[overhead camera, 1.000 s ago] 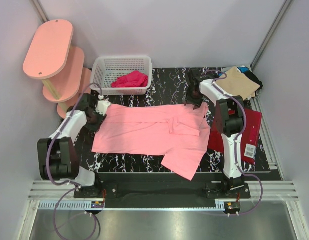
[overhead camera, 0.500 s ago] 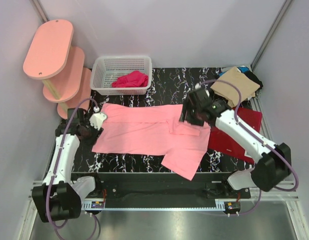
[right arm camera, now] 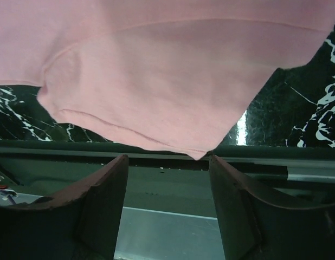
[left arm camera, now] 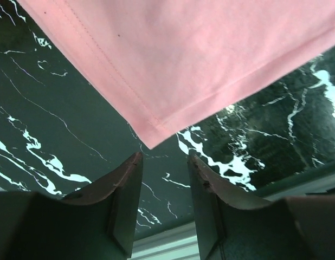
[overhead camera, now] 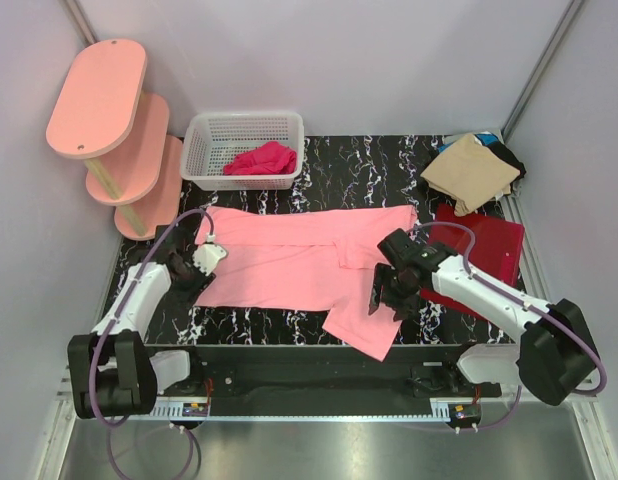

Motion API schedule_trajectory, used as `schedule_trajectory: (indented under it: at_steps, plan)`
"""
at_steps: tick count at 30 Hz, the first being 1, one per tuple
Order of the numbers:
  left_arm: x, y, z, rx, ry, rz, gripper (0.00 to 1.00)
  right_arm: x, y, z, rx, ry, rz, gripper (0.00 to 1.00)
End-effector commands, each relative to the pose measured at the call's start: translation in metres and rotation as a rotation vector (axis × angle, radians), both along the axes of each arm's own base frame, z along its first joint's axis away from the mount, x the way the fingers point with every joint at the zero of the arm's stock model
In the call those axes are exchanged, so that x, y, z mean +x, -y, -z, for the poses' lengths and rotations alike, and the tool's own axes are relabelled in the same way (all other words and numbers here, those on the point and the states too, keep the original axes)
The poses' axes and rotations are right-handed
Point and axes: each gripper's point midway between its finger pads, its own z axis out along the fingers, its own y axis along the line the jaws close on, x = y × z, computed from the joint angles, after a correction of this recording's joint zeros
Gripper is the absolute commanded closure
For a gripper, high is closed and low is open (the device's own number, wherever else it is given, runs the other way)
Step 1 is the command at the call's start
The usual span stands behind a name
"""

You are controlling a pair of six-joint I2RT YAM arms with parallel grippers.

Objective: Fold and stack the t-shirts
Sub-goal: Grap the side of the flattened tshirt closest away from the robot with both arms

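Left gripper point(left arm camera: 165, 158) part open, empty, at 8 o'clock, just short of salmon-pink t-shirt point(overhead camera: 289, 260) corner. Right gripper point(right arm camera: 166, 160) wide apart, empty, at 4 o'clock by sleeve hem. Pink t-shirt flat, mid-worktop point(overhead camera: 339, 170). Dark red t-shirt point(overhead camera: 489, 245) at 3 o'clock.

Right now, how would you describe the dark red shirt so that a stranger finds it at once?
Look at the right side of the black table. The dark red shirt lies there, beside the pink shirt and nearer than the tan shirt. Unlike the red cloth in the basket, it is dark and flat.
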Motion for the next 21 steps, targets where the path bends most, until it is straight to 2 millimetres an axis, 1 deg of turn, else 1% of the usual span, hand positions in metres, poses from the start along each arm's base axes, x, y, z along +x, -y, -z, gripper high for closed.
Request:
schedule_trajectory:
  at_steps: [1,2,5,6,9,14,15,21]
  plan:
    - [0.019,-0.009,0.004,0.049,0.06,0.008,0.57,-0.023,0.002,0.001,0.011,-0.071,0.004,0.31]
    - [0.023,-0.01,0.006,0.058,0.07,0.005,0.57,-0.027,0.002,-0.001,0.015,-0.073,-0.002,0.31]
    - [0.026,-0.012,0.013,0.064,0.058,-0.005,0.57,-0.048,0.008,0.002,0.011,-0.119,-0.014,0.3]
    - [0.026,-0.012,0.016,0.063,0.052,-0.008,0.57,-0.057,0.01,0.006,0.008,-0.141,-0.018,0.3]
    - [0.031,-0.013,0.02,0.068,0.062,-0.013,0.57,-0.07,0.014,0.013,0.012,-0.177,-0.007,0.3]
    - [0.036,-0.017,0.023,0.08,0.069,-0.018,0.57,-0.081,0.015,0.022,0.015,-0.206,-0.002,0.3]
    - [0.038,-0.016,0.024,0.078,0.069,-0.019,0.57,-0.085,0.016,0.027,0.013,-0.221,-0.004,0.3]
    - [0.043,-0.016,0.026,0.071,0.07,-0.031,0.58,-0.084,0.009,0.048,-0.006,-0.26,-0.038,0.3]
